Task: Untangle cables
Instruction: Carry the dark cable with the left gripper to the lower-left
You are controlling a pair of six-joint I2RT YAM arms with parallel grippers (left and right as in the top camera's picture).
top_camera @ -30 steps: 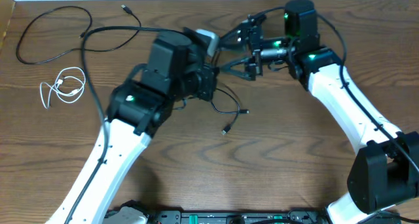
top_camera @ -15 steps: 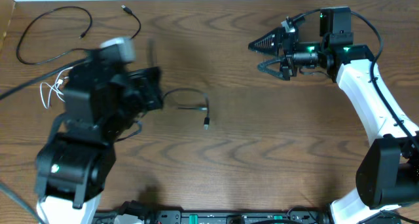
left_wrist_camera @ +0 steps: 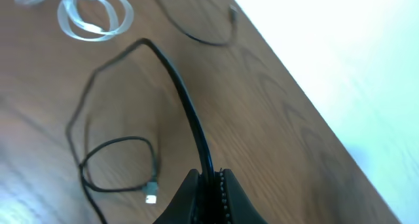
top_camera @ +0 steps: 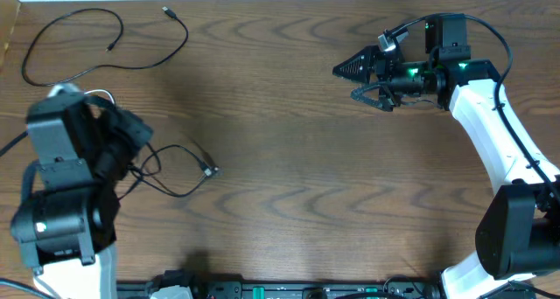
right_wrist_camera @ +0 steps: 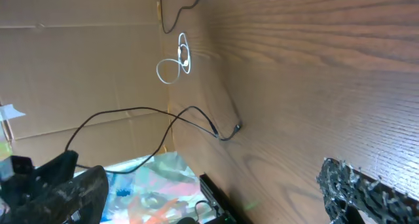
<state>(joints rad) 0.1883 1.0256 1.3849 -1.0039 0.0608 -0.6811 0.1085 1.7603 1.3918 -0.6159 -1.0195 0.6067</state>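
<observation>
overhead, count: three cables on the tabletop (top_camera: 289, 203), two black and one white.
overhead, layout: far black cable (top_camera: 166, 11) lies loose at upper left. White cable (top_camera: 98, 94) is mostly hidden behind the left arm. Held black cable (top_camera: 208, 170) loops out from the left hand (top_camera: 133, 135), plug end on the wood.
overhead, hands: right hand (top_camera: 346, 82) at upper right, fingers spread with nothing between them, well apart from all cables. Left hand's grip cannot be read from here.
left wrist: fills that gap. The left hand is pinched closed on the held black cable. The cord rises from the fingers, bends, then curls into a loop with the plug near the fingers. White cable coiled at top left, apart from that loop. An end of the far black cable shows at the top.
right wrist: fingers wide apart, empty. All three cables are seen far across the tabletop, each separate. This view also shows the cardboard wall (right_wrist_camera: 78, 54) past the tabletop edge.
</observation>
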